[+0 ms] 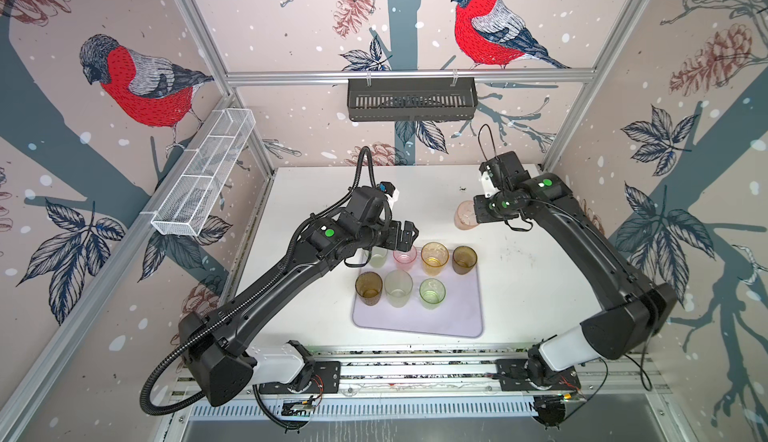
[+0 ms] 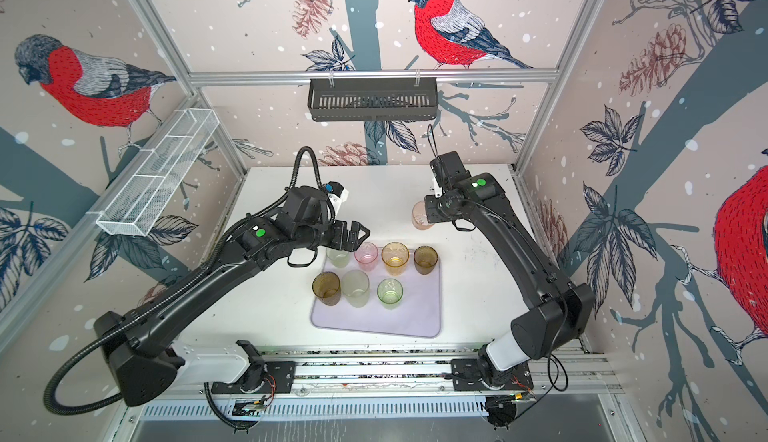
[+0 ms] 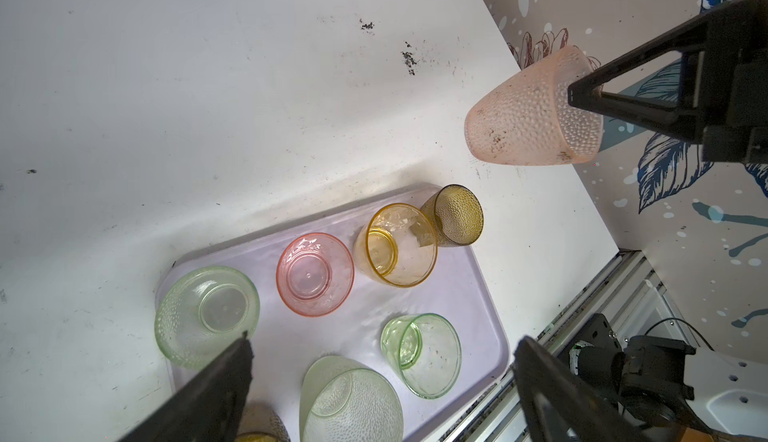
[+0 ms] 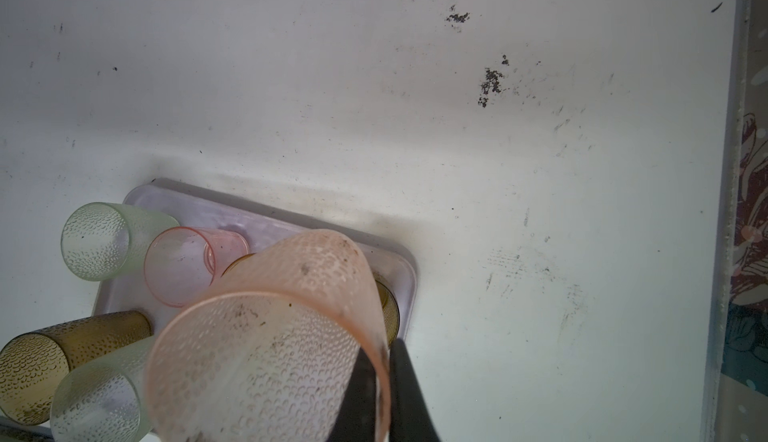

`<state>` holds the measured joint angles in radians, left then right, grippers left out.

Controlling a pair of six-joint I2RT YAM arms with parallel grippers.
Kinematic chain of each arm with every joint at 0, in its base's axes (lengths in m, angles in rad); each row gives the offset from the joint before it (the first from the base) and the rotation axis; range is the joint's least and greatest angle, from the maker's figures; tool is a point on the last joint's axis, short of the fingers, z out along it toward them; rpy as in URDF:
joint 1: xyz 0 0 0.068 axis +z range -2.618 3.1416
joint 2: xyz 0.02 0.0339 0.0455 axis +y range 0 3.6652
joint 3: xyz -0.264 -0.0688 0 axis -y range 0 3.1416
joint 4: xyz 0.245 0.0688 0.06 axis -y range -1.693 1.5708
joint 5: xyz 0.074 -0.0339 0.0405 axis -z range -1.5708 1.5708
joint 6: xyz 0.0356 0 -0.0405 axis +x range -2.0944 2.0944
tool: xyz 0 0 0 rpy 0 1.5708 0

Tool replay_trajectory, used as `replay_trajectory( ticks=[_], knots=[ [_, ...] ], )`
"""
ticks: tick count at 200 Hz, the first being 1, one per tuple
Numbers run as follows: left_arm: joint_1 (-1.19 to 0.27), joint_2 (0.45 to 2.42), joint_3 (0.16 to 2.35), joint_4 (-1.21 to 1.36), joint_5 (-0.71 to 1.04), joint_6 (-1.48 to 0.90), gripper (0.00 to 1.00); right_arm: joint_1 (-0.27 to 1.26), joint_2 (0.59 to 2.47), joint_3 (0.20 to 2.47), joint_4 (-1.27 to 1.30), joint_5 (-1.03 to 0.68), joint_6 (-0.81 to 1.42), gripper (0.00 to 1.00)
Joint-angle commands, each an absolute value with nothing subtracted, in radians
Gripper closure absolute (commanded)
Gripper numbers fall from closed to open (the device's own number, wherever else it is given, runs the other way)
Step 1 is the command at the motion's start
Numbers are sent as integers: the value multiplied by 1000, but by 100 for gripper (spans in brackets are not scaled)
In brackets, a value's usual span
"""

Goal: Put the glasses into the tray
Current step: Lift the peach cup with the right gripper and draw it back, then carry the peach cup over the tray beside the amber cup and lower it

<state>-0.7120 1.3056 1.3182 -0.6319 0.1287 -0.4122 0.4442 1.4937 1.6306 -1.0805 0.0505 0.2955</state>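
Note:
The pale lilac tray [image 1: 451, 321] [image 2: 415, 315] lies at the table's front middle. Several glasses stand upright on it in two rows, among them pale green [image 3: 205, 315], pink [image 3: 314, 274], amber [image 1: 434, 258], brown [image 1: 464, 259], frosted [image 1: 398, 288] and bright green [image 1: 432, 292]. My left gripper [image 1: 405, 236] [image 3: 384, 338] hangs open above the tray's far left corner, holding nothing. A peach dimpled glass [image 1: 464, 215] [image 4: 266, 336] is off the tray, lifted behind its far right corner. My right gripper [image 1: 478, 213] [image 4: 382, 386] is shut on that glass's rim wall, one finger inside, one outside.
A black slotted basket [image 1: 411, 99] hangs on the back wall and a white wire mesh basket [image 1: 203, 174] on the left wall. The white table [image 1: 528, 286] has dark specks near the back. The arms' mounting rail [image 1: 415, 371] runs along the front edge.

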Motion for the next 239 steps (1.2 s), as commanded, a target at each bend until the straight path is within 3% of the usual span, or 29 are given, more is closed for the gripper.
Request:
replay_trajectory(
  ticks=[1, 123, 239],
  knots=[
    [-711, 1292, 1316, -584, 152, -392, 3, 444, 1449, 1600, -1109, 43, 328, 98],
    [-710, 1260, 1245, -511, 244, -378, 2, 506, 1181, 1294, -1102, -11, 470, 97],
    [-712, 1232, 1211, -503, 256, -381, 2, 611, 1123, 1112, -1066, -8, 570, 97]
  ],
)
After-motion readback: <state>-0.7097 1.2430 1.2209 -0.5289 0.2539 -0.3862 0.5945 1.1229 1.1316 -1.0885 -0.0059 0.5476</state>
